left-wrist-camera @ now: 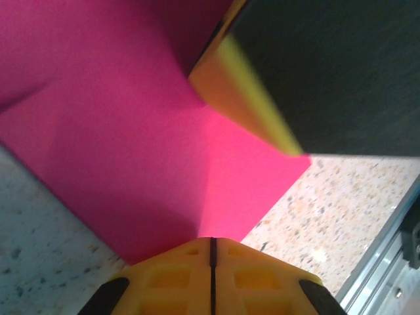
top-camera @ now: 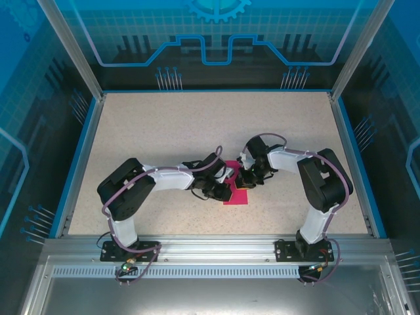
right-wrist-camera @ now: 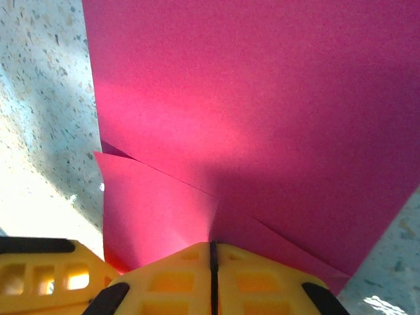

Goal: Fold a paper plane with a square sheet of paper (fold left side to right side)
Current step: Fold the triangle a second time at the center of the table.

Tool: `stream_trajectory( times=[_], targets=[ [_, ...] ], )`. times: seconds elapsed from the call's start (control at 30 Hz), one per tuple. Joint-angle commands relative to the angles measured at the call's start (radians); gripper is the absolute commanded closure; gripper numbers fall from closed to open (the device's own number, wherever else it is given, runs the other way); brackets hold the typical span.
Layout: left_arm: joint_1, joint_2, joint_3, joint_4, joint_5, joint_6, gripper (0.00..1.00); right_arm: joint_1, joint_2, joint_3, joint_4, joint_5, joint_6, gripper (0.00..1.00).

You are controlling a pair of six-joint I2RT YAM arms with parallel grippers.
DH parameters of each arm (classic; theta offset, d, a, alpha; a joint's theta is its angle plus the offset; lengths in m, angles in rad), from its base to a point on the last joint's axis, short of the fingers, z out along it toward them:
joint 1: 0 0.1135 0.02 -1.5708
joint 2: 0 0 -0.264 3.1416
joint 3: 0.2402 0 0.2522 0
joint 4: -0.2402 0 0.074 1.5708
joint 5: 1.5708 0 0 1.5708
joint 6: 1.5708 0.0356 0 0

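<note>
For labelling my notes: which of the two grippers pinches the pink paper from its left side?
The left gripper; the right gripper pinches the paper from the opposite side.

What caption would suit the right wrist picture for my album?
Right pincer shut on a creased magenta-pink paper sheet over a speckled table.

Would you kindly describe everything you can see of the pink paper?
The pink paper is thin, matte magenta, partly folded, with overlapping layers and sharp creases. It lies on the speckled table, toward its near edge. The left gripper and right gripper each have shut jaws pinching an edge.
</note>
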Motion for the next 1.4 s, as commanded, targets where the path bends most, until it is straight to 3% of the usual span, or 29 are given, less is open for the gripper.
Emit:
stream_trajectory(
  times=[0.0,0.47,1.0,1.37],
  targets=[
    [-0.005,0.005,0.053,-0.035,0.026,0.033,0.92,0.004,0.038,0.005,-0.039,0.079,-0.007,0.92],
    [-0.006,0.104,0.113,-0.029,0.038,0.052,0.93,0.008,0.042,0.005,-0.047,0.083,-0.005,0.92],
    [-0.017,0.079,-0.027,0.005,0.011,0.033,0.94,0.008,0.055,0.009,-0.056,0.095,-0.004,0.92],
    [-0.017,-0.023,-0.142,-0.022,0.013,0.04,0.94,0.009,0.056,0.013,-0.063,0.104,-0.01,0.92]
  ],
)
